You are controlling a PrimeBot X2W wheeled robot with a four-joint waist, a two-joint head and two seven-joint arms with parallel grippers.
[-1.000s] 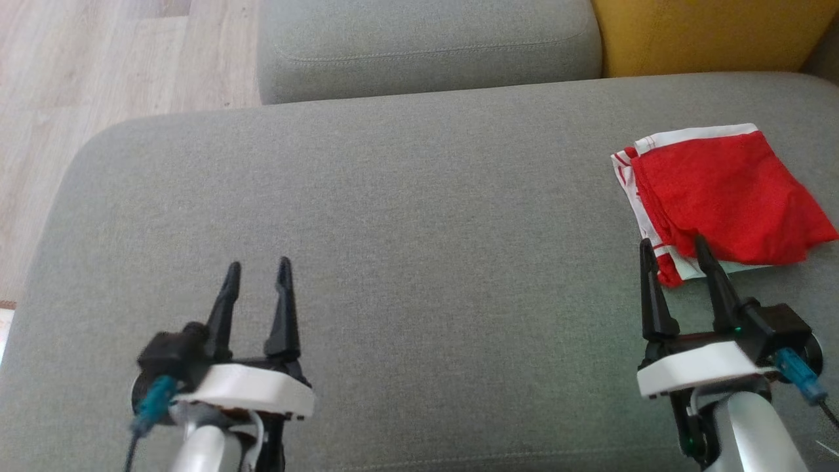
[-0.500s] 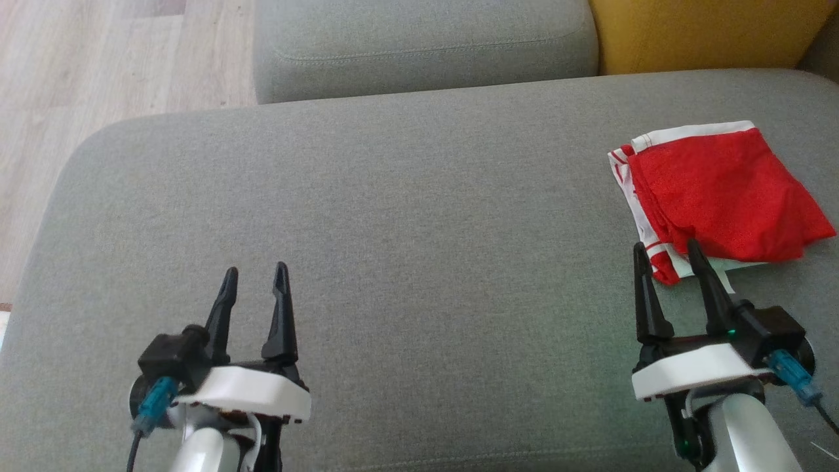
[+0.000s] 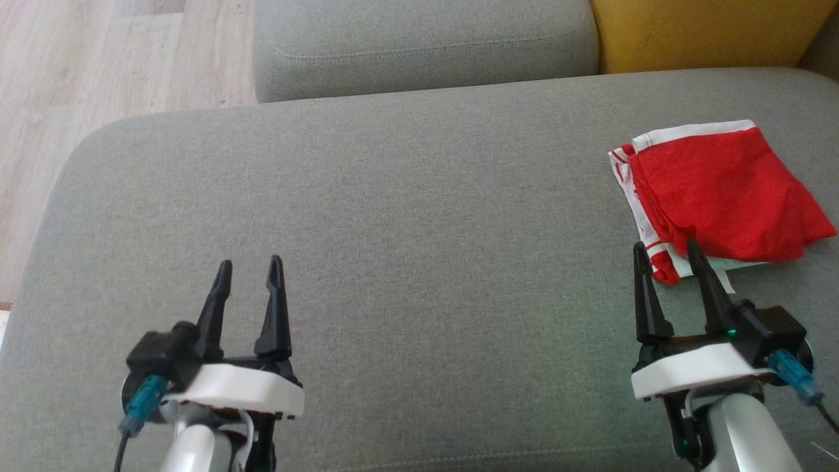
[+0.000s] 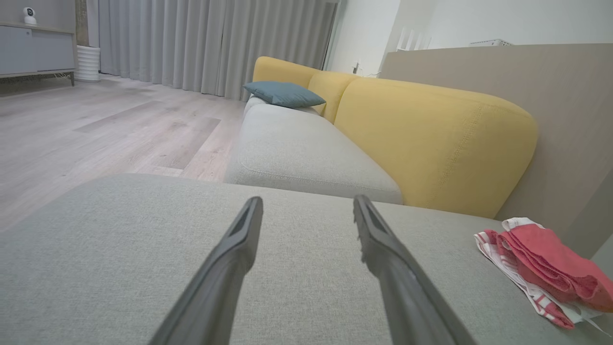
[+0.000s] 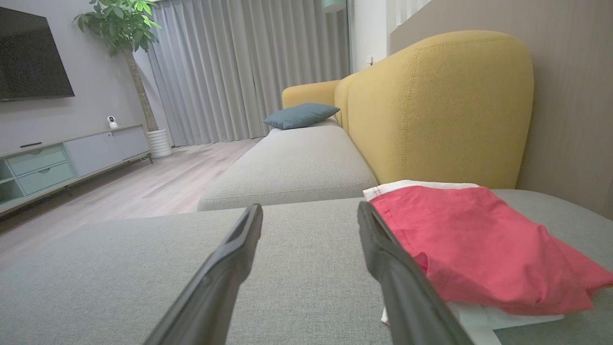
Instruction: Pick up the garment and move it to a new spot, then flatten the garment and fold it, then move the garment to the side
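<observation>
A folded red and white garment (image 3: 718, 196) lies on the grey sofa seat (image 3: 419, 229) at the far right; it also appears in the left wrist view as the garment (image 4: 546, 266) and in the right wrist view as the garment (image 5: 474, 244). My right gripper (image 3: 665, 252) stands open just in front of the garment's near left corner, with nothing between its fingers. My left gripper (image 3: 250, 269) is open over bare cushion at the lower left, far from the garment.
A second grey seat cushion (image 3: 426, 46) lies beyond, with a yellow backrest (image 3: 708, 33) at the top right. Wooden floor (image 3: 78, 72) runs past the sofa's left edge. A blue pillow (image 4: 283, 93) rests farther along the sofa.
The left gripper has shifted slightly to the left. The right gripper and the garment have barely shifted.
</observation>
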